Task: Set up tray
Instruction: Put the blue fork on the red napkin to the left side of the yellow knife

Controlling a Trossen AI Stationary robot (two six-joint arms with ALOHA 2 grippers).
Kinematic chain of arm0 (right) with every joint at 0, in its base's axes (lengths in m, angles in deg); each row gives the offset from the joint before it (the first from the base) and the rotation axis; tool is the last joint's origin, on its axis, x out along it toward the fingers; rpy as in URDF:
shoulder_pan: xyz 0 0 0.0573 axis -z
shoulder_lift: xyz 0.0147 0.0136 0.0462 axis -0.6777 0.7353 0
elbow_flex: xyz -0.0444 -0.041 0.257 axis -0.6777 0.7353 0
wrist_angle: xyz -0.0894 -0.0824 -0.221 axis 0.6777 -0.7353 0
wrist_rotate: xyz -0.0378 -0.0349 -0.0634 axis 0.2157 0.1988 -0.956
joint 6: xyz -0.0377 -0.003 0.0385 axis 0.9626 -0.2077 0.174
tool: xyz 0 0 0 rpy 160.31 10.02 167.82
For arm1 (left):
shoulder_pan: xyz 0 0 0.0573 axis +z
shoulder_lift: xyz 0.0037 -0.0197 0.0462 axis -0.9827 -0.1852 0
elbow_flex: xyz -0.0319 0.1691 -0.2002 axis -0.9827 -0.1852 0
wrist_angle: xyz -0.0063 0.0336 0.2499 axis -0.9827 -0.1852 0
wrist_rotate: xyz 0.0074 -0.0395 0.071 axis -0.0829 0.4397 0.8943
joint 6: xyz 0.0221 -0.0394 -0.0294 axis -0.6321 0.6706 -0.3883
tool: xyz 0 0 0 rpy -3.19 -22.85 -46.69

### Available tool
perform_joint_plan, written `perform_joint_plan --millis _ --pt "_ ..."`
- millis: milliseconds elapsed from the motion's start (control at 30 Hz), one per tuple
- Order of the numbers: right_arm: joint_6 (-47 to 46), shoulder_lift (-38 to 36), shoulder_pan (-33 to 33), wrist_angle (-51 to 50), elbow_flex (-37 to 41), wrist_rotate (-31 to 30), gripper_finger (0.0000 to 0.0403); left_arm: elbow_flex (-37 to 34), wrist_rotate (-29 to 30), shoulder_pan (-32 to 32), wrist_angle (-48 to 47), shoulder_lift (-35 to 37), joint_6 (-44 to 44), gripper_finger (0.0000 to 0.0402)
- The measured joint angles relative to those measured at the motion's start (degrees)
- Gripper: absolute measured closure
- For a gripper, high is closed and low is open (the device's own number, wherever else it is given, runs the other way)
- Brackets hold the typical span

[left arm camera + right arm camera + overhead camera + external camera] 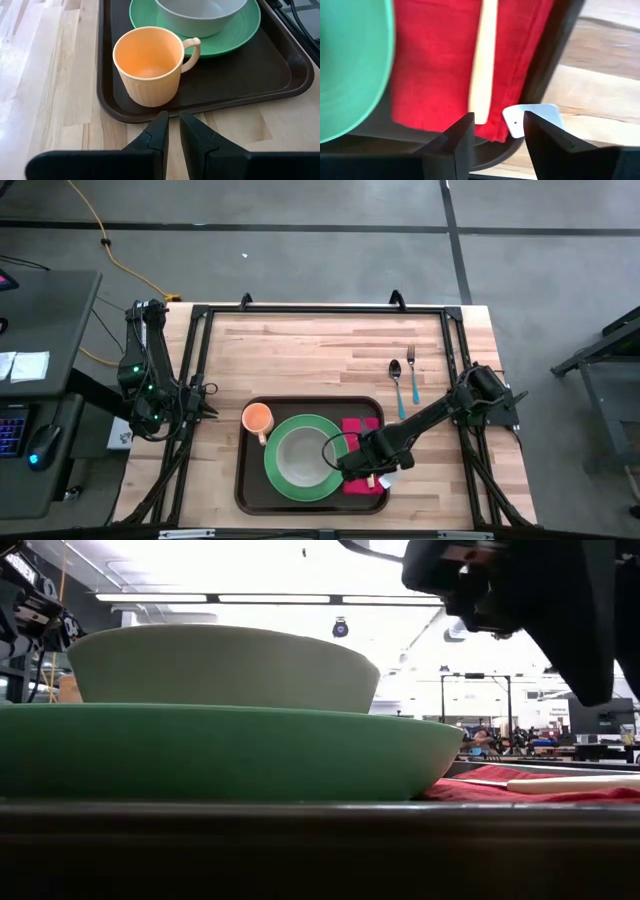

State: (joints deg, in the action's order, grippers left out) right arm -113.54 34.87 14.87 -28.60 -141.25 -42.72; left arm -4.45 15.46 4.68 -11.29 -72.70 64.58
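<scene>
The dark brown tray [243, 480] lies on the table's near middle. On it stand a green plate [272, 465] with a pale bowl [300, 455], an orange cup [258, 418] and a red napkin [358, 427]. A cream-handled utensil [484, 60] lies on the napkin [435, 65], and a separate white piece [532, 117] sticks out over the tray's rim. My right gripper [497, 127] hovers open above the napkin's near end [368, 463]. My left gripper [172, 122] is partly open, just left of the tray's rim [125, 115], near the cup [147, 65].
A spoon [397, 385] and a fork [411, 373] with teal handles lie on the bare wood to the right of the tray's far corner. A black frame [320, 310] runs along the table's edges. Bare wood lies beyond the tray's far side.
</scene>
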Motion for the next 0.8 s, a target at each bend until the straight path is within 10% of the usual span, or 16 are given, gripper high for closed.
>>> perform_joint_plan --millis 800 --pt "6.88 0.0 7.85 -22.46 0.0 -7.75 0.0258 0.0 0.26 0.01 -0.16 -0.02 0.0 0.0323"
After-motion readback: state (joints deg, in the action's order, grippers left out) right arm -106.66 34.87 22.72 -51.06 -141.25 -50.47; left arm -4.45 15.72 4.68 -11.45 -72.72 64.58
